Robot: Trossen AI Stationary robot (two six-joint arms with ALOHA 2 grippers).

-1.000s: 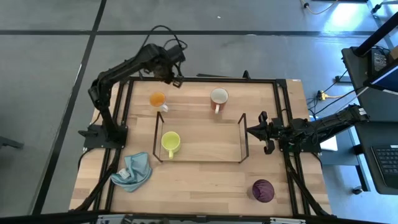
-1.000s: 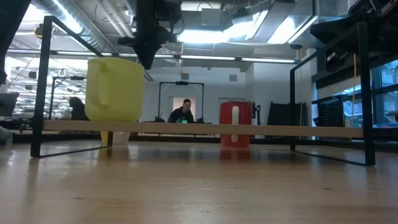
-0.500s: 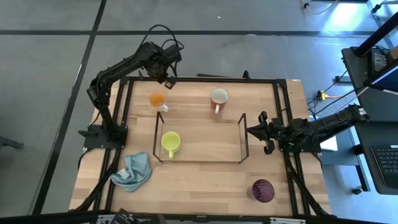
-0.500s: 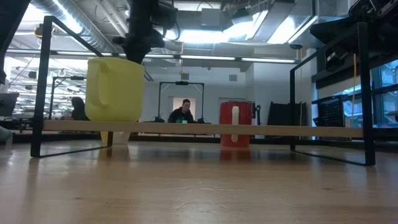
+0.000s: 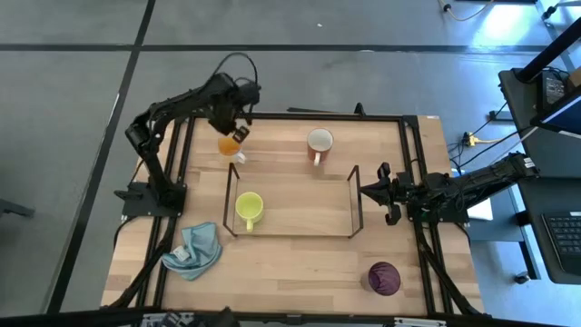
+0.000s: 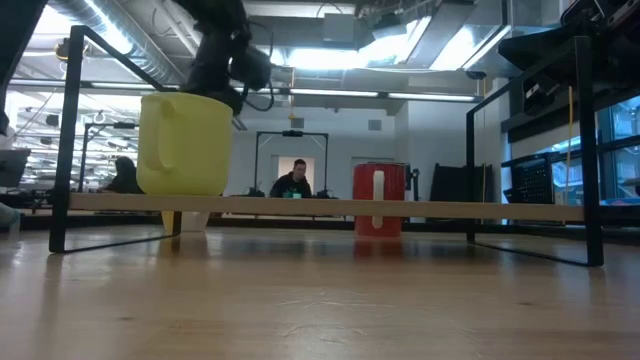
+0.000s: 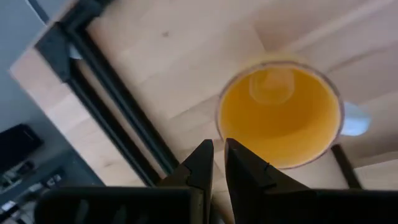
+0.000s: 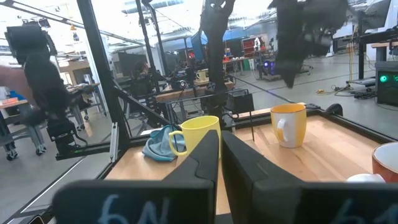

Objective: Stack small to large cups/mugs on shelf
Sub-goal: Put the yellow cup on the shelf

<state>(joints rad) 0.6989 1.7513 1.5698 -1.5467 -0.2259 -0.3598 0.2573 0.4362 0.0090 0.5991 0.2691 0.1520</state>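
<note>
The orange mug [image 5: 229, 145] stands upright near the table's far left corner. My left gripper [image 5: 238, 133] hovers just over its far rim, shut; the left wrist view looks down past the gripper [image 7: 219, 146] into the orange mug [image 7: 280, 118]. The yellow-green mug [image 5: 249, 207] stands on the left end of the black wire shelf [image 5: 354, 202]. The white mug [image 5: 320, 142], red outside, rests on the table beyond the shelf. The dark purple cup [image 5: 384, 277] sits near the near right corner. My right gripper [image 5: 365, 191] waits, shut, at the shelf's right end.
A crumpled light blue cloth [image 5: 193, 250] lies near the table's near left corner. The black table frame [image 5: 419, 145] runs along the table's sides. In the low view the yellow-green mug [image 6: 185, 145] stands on the shelf's board, and a person [image 6: 293, 180] sits in the room behind.
My left gripper has moved from beyond the table's far edge toward the left and near side, ending over the orange mug's far rim. The mugs, the shelf and the right arm have kept still.
</note>
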